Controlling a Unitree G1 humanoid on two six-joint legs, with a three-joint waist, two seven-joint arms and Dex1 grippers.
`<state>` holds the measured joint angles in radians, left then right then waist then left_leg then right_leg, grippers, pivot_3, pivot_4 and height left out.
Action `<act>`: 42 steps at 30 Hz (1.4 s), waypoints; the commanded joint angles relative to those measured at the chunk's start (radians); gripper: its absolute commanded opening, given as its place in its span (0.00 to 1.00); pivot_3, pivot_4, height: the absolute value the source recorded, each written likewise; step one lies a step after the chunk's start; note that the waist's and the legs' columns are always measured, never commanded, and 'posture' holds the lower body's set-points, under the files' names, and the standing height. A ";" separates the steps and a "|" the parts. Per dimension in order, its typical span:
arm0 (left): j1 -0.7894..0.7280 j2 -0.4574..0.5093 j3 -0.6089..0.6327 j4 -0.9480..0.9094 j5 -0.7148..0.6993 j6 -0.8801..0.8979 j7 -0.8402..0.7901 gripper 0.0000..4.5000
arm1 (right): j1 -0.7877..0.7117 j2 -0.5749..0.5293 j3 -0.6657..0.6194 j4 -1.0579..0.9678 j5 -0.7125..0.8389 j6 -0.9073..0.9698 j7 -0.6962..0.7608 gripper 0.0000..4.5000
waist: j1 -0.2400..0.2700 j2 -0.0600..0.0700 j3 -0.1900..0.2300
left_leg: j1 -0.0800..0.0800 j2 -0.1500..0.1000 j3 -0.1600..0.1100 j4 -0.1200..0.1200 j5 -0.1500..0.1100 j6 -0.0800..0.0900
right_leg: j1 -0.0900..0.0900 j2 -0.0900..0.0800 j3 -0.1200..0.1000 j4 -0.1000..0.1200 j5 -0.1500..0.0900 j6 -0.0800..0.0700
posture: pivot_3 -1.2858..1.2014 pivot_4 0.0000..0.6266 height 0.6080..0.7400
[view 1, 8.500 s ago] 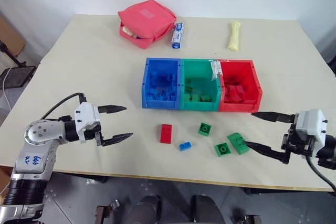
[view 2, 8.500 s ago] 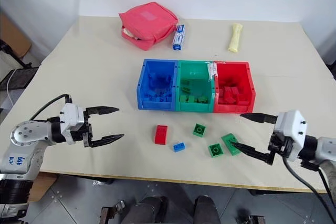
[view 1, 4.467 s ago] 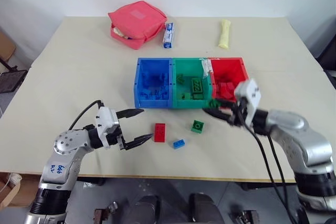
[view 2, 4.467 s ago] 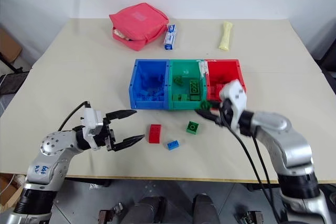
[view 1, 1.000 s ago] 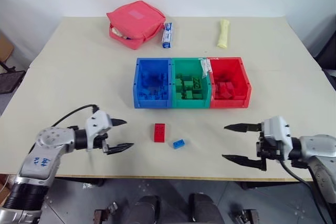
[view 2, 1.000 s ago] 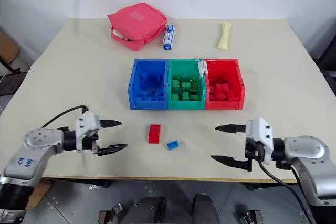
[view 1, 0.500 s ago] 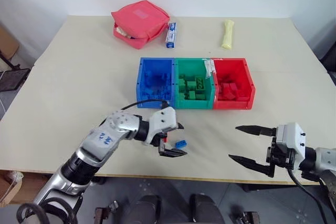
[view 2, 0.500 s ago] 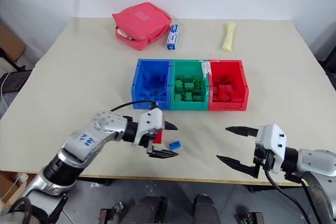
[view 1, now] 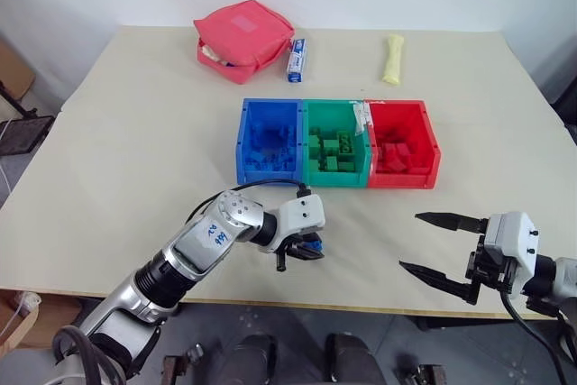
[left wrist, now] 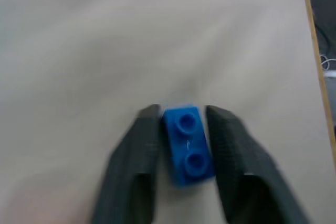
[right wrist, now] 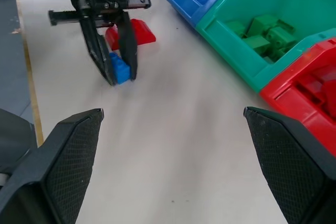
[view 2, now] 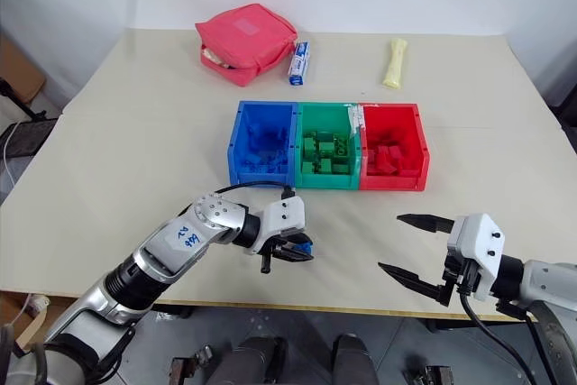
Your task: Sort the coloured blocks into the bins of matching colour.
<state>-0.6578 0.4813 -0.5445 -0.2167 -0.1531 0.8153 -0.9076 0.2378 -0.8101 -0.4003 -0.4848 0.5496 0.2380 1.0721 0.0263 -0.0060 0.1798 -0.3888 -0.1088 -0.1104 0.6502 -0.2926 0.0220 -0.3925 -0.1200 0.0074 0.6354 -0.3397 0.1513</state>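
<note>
**Left gripper closing on the blue block in front of the bins**

The left gripper [left wrist: 181, 145] is pinching the small blue block [left wrist: 186, 145] between its two black fingers, down on the table [view 1: 135, 132] in front of the blue bin [view 1: 268, 142], near the table's front edge. The red block [right wrist: 134, 32] is lying just beside it, on the bin side, untouched. The right gripper [view 1: 442, 248] is hovering with its fingers spread wide and holding nothing, in front of the red bin [view 1: 403, 144]. The pick-up step is in hand. Next, the left arm is likely needing to lift the block clear and carry it over the blue bin's near wall before letting go.
</note>
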 commanded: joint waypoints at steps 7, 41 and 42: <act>0.034 -0.053 0.317 0.033 -0.138 -0.094 0.046 0.11 | -0.016 0.064 -0.091 -0.048 0.090 0.012 -0.110 1.00 | -0.002 0.000 0.000 | 0.000 0.000 0.000 0.001 0.000 0.000 | 0.000 0.000 0.000 0.000 0.000 0.000 | 0.52 0.24 1.00; 0.231 0.313 0.667 0.331 -0.216 -0.631 -0.302 0.98 | -0.161 0.129 0.091 0.079 0.002 -0.086 -0.112 1.00 | -0.025 0.000 0.000 | 0.001 0.001 0.000 0.001 0.000 -0.001 | -0.001 0.002 0.002 0.003 0.000 0.000 | 0.52 0.24 1.00; 0.263 0.335 0.684 0.343 -0.204 -0.652 -0.303 0.98 | -0.177 0.125 0.102 0.095 -0.002 -0.090 -0.099 1.00 | -0.025 0.000 0.000 | 0.001 0.001 0.000 0.001 0.000 -0.001 | 0.000 0.001 0.002 0.003 0.000 0.000 | 0.52 0.24 1.00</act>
<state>-0.4134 0.7919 0.0918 0.1506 -0.3407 0.1964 -1.1882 0.0711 -0.6699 -0.2987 -0.3952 0.5488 0.1725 0.9497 0.0013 -0.0056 0.1793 -0.3871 -0.1074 -0.1104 0.6512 -0.2927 0.0207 -0.3924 -0.1187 0.0093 0.6376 -0.3393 0.1511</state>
